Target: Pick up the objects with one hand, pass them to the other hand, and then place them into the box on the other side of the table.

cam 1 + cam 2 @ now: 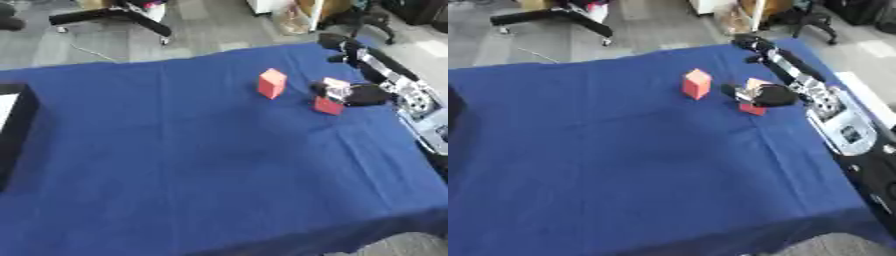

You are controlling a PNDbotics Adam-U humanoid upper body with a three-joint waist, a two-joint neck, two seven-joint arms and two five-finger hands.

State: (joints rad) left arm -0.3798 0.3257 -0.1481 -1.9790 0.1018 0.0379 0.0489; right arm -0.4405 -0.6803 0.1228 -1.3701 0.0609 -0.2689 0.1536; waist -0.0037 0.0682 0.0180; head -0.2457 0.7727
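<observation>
Two red-orange blocks stand on the blue tablecloth [192,160]. One block [271,83] is upright and free near the table's far middle. To its right, my right hand [350,93] is open in front of the second block [329,105], whose red lower end and pale top show between the fingers. The right arm [394,80] reaches in from the far right edge. A black box [17,125] sits at the table's left edge, partly cut off. My left hand's fingertips show at the top left edge of the left eye view.
Grey floor lies beyond the table's far edge, with a black stand base [114,17] and chair legs [815,22] on it. The cloth spreads wide and flat between the blocks and the box.
</observation>
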